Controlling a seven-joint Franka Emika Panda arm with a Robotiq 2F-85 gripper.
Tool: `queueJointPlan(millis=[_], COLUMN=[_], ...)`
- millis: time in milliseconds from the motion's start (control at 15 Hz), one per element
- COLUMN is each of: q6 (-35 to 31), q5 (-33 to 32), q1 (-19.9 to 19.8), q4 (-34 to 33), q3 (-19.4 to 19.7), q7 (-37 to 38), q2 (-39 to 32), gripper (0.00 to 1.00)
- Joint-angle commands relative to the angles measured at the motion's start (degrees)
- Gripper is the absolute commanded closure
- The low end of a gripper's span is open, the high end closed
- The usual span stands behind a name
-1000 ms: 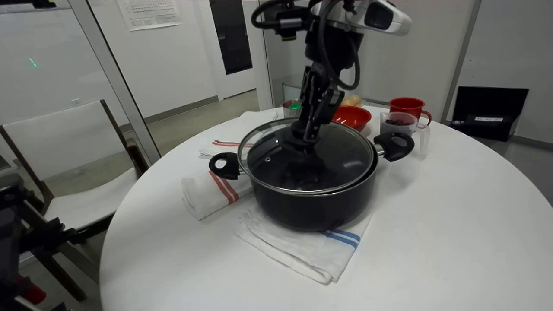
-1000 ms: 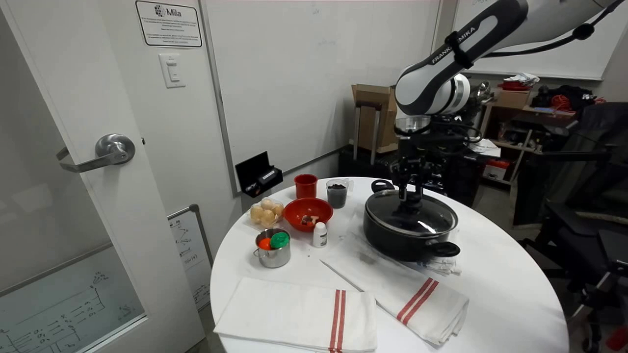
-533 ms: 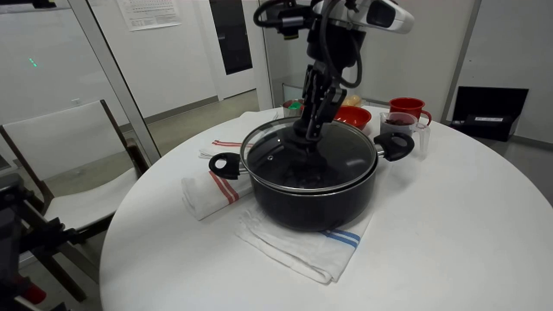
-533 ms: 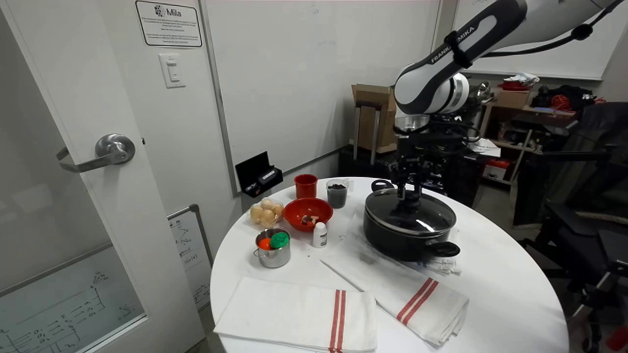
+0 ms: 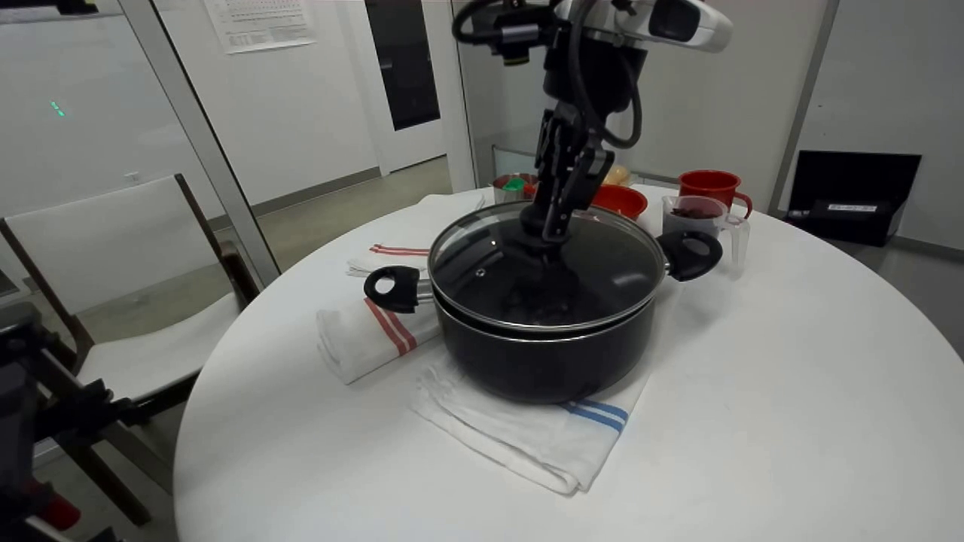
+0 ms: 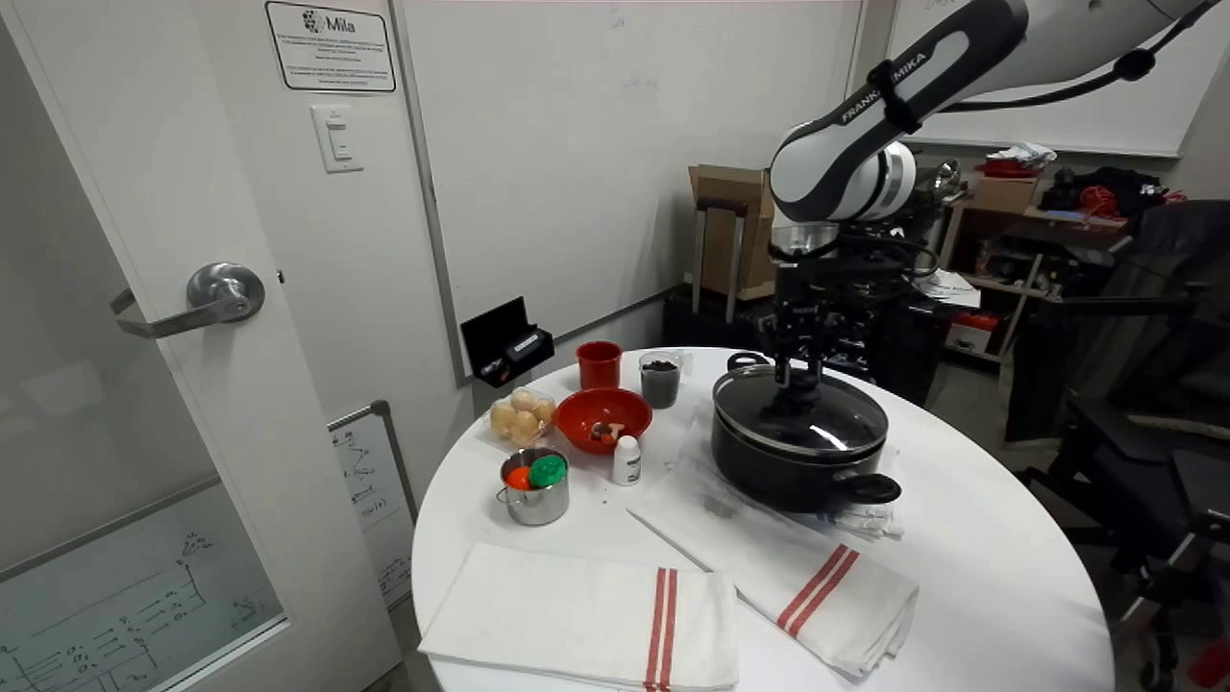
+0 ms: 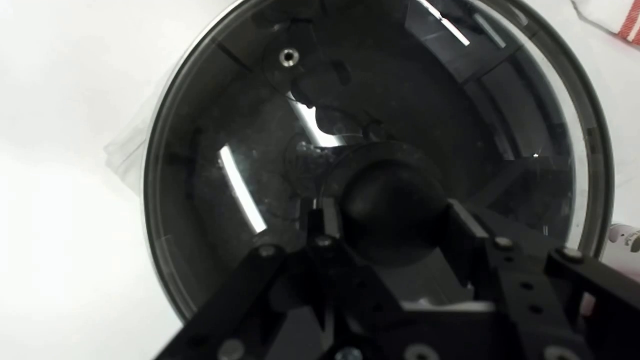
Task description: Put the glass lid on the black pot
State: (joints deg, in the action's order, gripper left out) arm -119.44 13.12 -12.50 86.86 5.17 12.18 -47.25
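The black pot (image 5: 542, 369) stands on a folded towel. Over its opening lies the glass lid (image 5: 602, 278), its rim a little above the pot's rim at the front and shifted to one side. Whether lid and pot touch is hard to tell. My gripper (image 7: 395, 215) is shut on the lid's black knob, one finger on each side of it in the wrist view. From above, the lid (image 7: 240, 125) fills most of that view. An exterior view also has the gripper (image 6: 798, 375) pointing down at the knob, with the black pot (image 6: 769, 481) below.
Beside the pot stand a measuring cup (image 6: 660, 386), a red mug (image 6: 600, 367), a red bowl (image 6: 575, 431), a white bottle (image 6: 627, 461) and a small metal pot (image 6: 538, 506). Red-striped towels (image 6: 577, 605) lie in front. The blue-striped towel (image 5: 512, 444) is under the pot.
The gripper and lid have shifted together slightly, rightward in an exterior view, with the lid's front edge now a bit higher above the pot's rim. The pot has stayed put.
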Motion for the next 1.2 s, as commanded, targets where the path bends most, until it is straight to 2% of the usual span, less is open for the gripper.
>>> queueJointPlan(millis=[0, 400, 1133], q6=[1.8, 2.1, 0.7], q5=[0.8, 0.7, 0.8], q1=[-0.1, 0.0, 0.5], q4=[-2.6, -3.6, -0.6], q3=[0.2, 0.2, 0.2], q7=[0.7, 0.8, 0.9], q2=[-0.8, -1.7, -0.8], gripper=[0.75, 0.75, 0.75])
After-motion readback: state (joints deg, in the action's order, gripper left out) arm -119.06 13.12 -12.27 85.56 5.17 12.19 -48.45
